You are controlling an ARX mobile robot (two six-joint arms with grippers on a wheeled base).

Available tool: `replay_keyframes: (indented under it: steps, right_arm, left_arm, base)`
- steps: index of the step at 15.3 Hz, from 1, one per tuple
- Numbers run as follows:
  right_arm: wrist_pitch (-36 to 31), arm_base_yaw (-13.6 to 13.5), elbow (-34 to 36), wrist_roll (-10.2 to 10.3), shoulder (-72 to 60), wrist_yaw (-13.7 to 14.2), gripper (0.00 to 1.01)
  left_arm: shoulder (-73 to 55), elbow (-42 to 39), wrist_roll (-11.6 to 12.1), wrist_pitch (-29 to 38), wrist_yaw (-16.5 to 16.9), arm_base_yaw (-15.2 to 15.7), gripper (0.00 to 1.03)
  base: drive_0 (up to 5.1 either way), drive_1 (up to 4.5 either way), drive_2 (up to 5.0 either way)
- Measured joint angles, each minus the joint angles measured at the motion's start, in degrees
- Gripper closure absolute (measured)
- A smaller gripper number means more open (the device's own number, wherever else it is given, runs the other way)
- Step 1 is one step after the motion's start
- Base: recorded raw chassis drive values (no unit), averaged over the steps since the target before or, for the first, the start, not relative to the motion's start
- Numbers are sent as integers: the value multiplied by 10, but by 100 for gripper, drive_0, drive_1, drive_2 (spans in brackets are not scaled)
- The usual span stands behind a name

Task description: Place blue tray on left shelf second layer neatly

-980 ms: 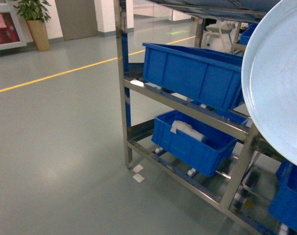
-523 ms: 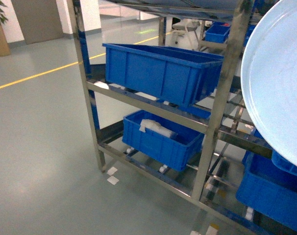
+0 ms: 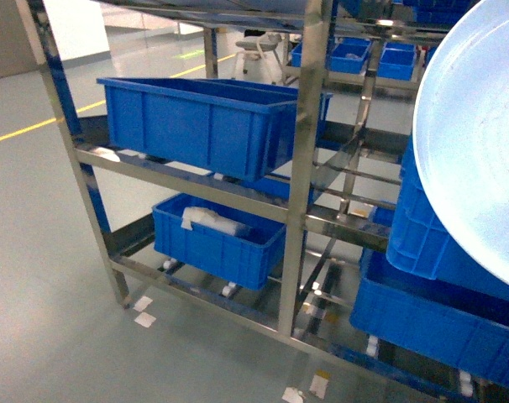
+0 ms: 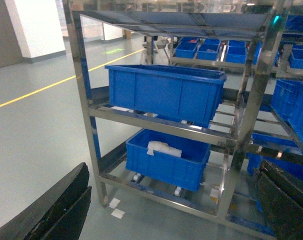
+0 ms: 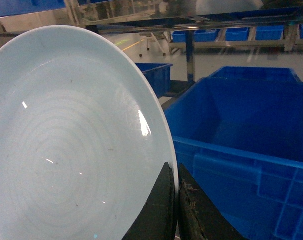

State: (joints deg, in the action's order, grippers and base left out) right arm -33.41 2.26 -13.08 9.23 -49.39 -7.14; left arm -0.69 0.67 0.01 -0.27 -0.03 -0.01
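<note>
A: Two end effectors to log, nearest things first. Right end effector (image 5: 175, 210): dark fingers pressed together on the rim of the blue tray (image 5: 76, 145), pinching its lower right edge. Left end effector (image 4: 166, 210): fingers spread wide at the bottom corners of its wrist view, nothing between them.

B: Tray position?

A: Held in the air on the right, close to the head camera, in front of the rack and not on any tier. Rim tilted steeply, concave face turned toward the cameras. Round dish, so no true long axis; the disc's plane stands nearer upright than flat.

B: Progress?

A: Pick-up looks done, transport under way. Left to do, as I judge it: bring the tray to the second layer, level it, set it down squarely, release.

B: Beyond the tray?

A: Near right, a deep blue crate (image 5: 251, 150) just behind the tray's edge. Then the left shelf second layer (image 3: 183, 180), steel rails carrying a large blue crate (image 3: 200, 126). Free rail shows left of that crate, along its front and right of it, toward the middle post. Below, a lower crate (image 3: 217, 239) holds something white. Farther back, more racks with small blue bins (image 4: 211, 50); a yellow floor line (image 4: 51, 85) at far left.
</note>
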Motion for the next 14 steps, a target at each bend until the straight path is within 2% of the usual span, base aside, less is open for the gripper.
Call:
replay_keyframes:
  steps: [4, 14]
  right_arm:
    - [0, 0, 0, 0, 0, 0, 99]
    - [0, 0, 0, 0, 3, 0, 99]
  left_arm:
    - [0, 0, 0, 0, 0, 0, 5]
    - [0, 0, 0, -1, -1, 0, 5]
  base:
    - [-149, -149, -149]
    - [-158, 258, -574]
